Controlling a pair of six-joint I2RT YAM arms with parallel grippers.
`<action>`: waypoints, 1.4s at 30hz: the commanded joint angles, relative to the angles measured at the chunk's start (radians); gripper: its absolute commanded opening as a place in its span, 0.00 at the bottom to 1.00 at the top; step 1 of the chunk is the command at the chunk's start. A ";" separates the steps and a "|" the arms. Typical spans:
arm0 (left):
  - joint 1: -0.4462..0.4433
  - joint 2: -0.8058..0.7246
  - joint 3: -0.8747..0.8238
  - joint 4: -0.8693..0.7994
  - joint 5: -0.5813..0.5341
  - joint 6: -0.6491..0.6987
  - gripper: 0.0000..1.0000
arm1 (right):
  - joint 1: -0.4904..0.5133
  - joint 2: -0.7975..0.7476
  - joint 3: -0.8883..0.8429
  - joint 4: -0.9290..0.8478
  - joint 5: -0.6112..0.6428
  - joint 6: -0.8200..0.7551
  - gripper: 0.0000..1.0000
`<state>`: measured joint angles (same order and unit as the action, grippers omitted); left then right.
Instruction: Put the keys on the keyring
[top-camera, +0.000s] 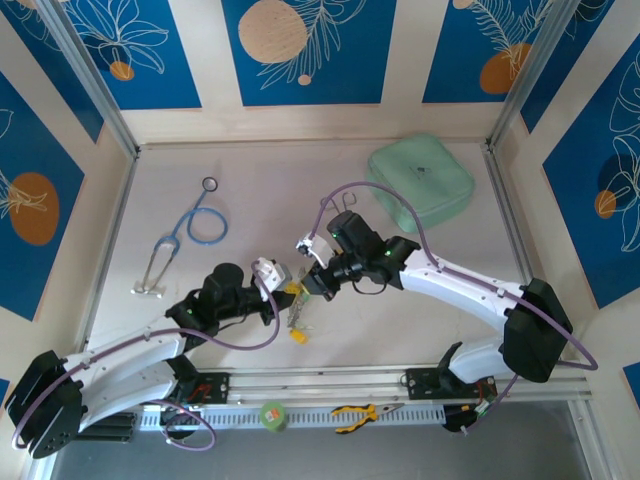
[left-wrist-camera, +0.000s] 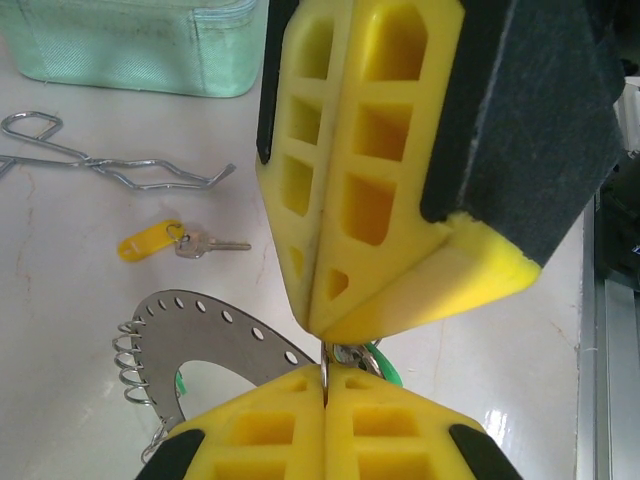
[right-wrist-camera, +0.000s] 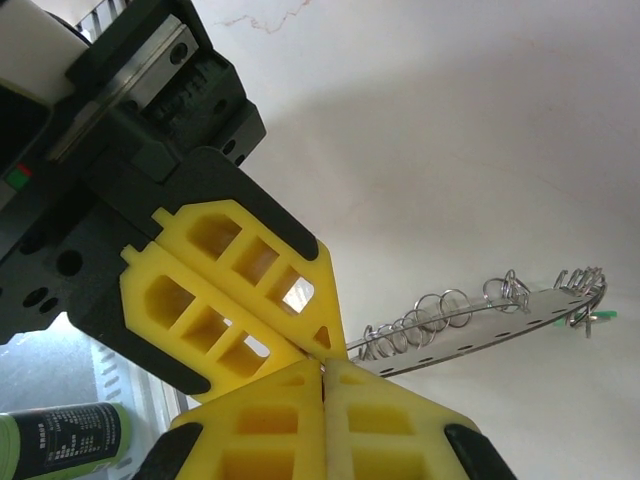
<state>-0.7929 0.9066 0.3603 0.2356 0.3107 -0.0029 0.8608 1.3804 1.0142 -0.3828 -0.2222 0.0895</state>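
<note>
Both claws meet at the middle front of the table (top-camera: 260, 180), tips almost touching over the rim of the keyring (left-wrist-camera: 205, 335). The perforated steel disc, fringed with small split rings, hangs between them well above the surface. The left gripper (left-wrist-camera: 325, 392) is closed tight, with a thin wire loop (left-wrist-camera: 347, 356) from the rim caught in the seam of its yellow fingers. The right gripper (left-wrist-camera: 322, 322) is closed too and bears down on the same spot from above. The tips crowd each other, so it is hard to say which claw pinches the disc and which the loop.

A sliver of green plastic (left-wrist-camera: 385, 368) beside the pinch looks like the head of a key at the ring. A yellow-headed key (left-wrist-camera: 180, 242) lies loose on the table, well apart from the disc. Forceps (left-wrist-camera: 110, 168), a mint-green pouch (left-wrist-camera: 130, 50) and a blue-tubed stethoscope (top-camera: 200, 222) lie farther off.

The step in hand appears to be threading a key onto one of the rim's split rings. The next move likely calls for one claw to hold the disc steady while the other works the key around the wire coil. That is a fine, twisting motion with little room for slip. After that, the loose yellow key would need fetching.
</note>
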 joint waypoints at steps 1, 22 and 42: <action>-0.011 -0.008 0.034 -0.004 0.031 -0.009 0.00 | 0.010 0.019 0.030 -0.011 0.061 -0.024 0.00; -0.011 -0.057 -0.022 0.117 -0.026 0.029 0.00 | -0.037 -0.015 0.004 0.000 0.036 0.118 0.38; -0.012 0.045 -0.086 0.429 -0.101 0.067 0.00 | -0.084 -0.009 0.135 -0.178 -0.030 0.295 0.32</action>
<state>-0.7933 0.9531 0.2722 0.5911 0.2337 0.0437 0.7418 1.3365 1.0889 -0.4519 -0.2379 0.2447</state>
